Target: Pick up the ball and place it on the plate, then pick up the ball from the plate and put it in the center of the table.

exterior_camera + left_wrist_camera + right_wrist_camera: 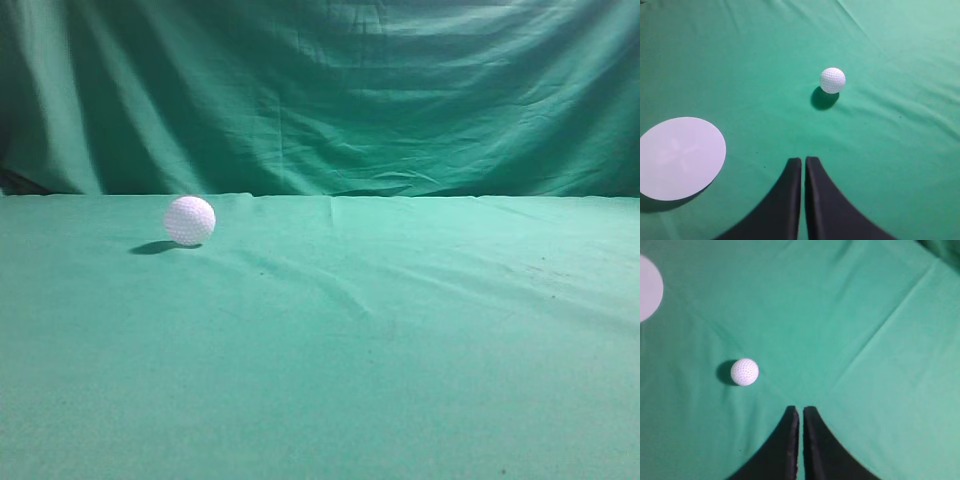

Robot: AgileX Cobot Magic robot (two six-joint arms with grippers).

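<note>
The white dimpled golf ball rests on the green-cloth table, left of the middle in the exterior view. It also shows in the left wrist view and in the right wrist view. The flat white round plate lies on the cloth, left of the left gripper; a slice of it shows in the right wrist view. My left gripper is shut and empty, well short of the ball. My right gripper is shut and empty, with the ball to its upper left. Neither gripper shows in the exterior view.
A draped green backdrop curtain hangs behind the table's far edge. The cloth has shallow wrinkles across the middle.
</note>
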